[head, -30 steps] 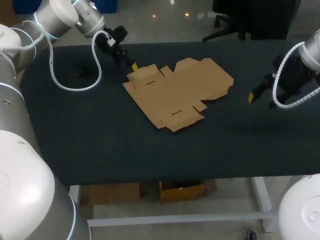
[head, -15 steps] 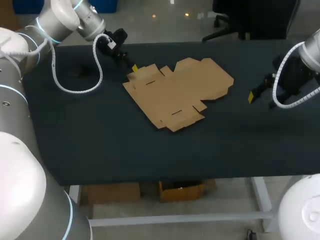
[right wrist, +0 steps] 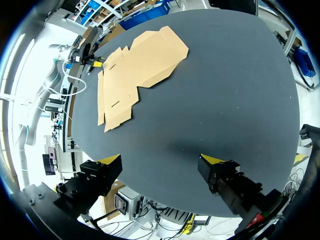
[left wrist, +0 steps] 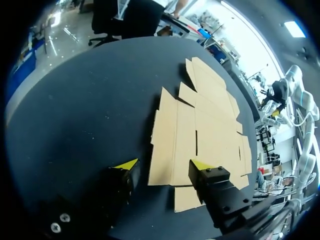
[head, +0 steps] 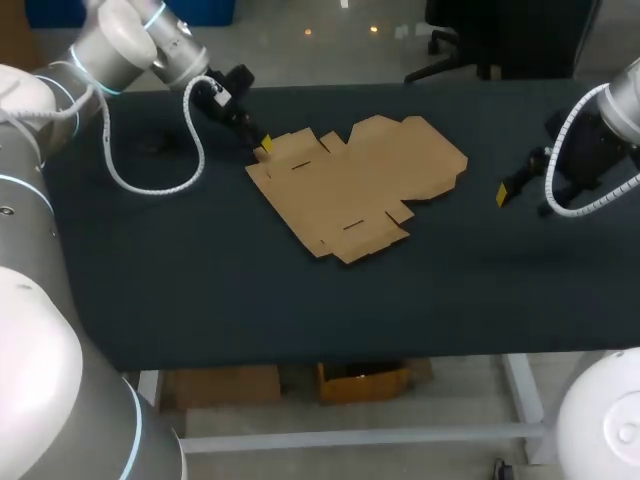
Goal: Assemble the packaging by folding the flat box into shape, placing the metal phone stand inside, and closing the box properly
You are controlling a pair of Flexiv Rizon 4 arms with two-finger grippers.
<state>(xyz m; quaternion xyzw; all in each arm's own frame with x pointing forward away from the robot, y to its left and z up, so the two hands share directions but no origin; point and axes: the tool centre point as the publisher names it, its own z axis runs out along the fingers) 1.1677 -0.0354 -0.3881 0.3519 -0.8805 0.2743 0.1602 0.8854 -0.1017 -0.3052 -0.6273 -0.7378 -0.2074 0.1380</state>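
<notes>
The flat brown cardboard box (head: 355,185) lies unfolded on the dark table (head: 200,290), a little behind its middle. My left gripper (head: 262,146) is low at the box's back left corner. In the left wrist view the left gripper (left wrist: 165,165) is open, and its yellow fingertips (left wrist: 128,164) straddle the end of a flap of the box (left wrist: 200,125). A gap shows beside one tip. My right gripper (head: 503,193) hangs to the right of the box, apart from it. The right gripper (right wrist: 162,160) is wide open and empty, with the box (right wrist: 135,65) far ahead. No phone stand is in view.
The left arm's white cable (head: 150,170) hangs in a loop above the table at the back left. Bare tabletop runs along the front and between the box and my right gripper. My left arm (right wrist: 80,57) shows at the box's far corner in the right wrist view.
My left gripper has come down a little toward the box's back left corner flap and its fingers have narrowed. The right arm and the box have not moved.
</notes>
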